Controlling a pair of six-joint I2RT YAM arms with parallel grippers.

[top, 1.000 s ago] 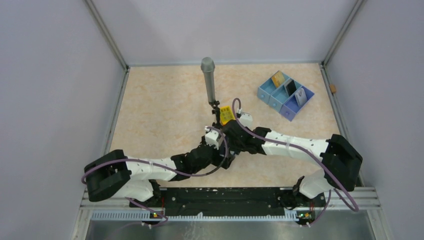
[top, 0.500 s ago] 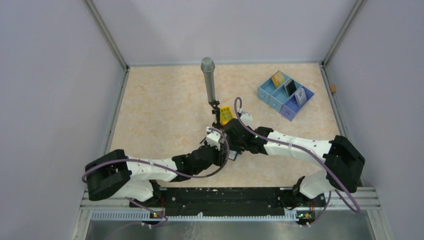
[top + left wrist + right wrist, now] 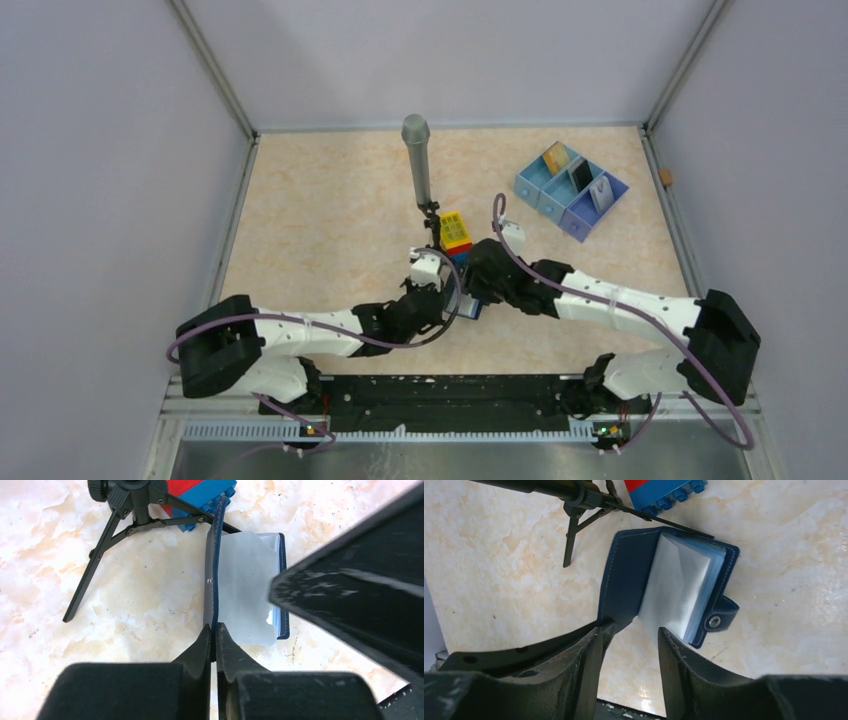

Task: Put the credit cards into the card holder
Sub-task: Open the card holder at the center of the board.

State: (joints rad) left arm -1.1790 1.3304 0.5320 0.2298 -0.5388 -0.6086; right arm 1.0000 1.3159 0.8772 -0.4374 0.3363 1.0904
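The navy card holder point(image 3: 624, 580) lies open on the table beside the tripod, with its pale sleeves point(image 3: 679, 592) fanned up and its snap tab point(image 3: 714, 622) at the right. My left gripper point(image 3: 215, 630) is shut on the edge of the card holder's point(image 3: 212, 570) cover, holding the cover upright. My right gripper point(image 3: 630, 631) is open just in front of the card holder, with nothing between its fingers. In the top view both grippers meet over the card holder point(image 3: 470, 309). The credit cards, a gold one point(image 3: 556, 157), a dark one point(image 3: 580, 175) and a pale one point(image 3: 600, 194), stand in the tray.
The pale blue three-compartment tray point(image 3: 545, 200) sits at the back right. A small black tripod with a grey cylinder point(image 3: 417, 165) stands just behind the card holder, its legs point(image 3: 90, 575) splayed. A yellow-topped toy brick block point(image 3: 455, 232) sits beside the tripod.
My left gripper closed on the card holder's cover. My right gripper opened, let go and rose a little, uncovering the toy block.
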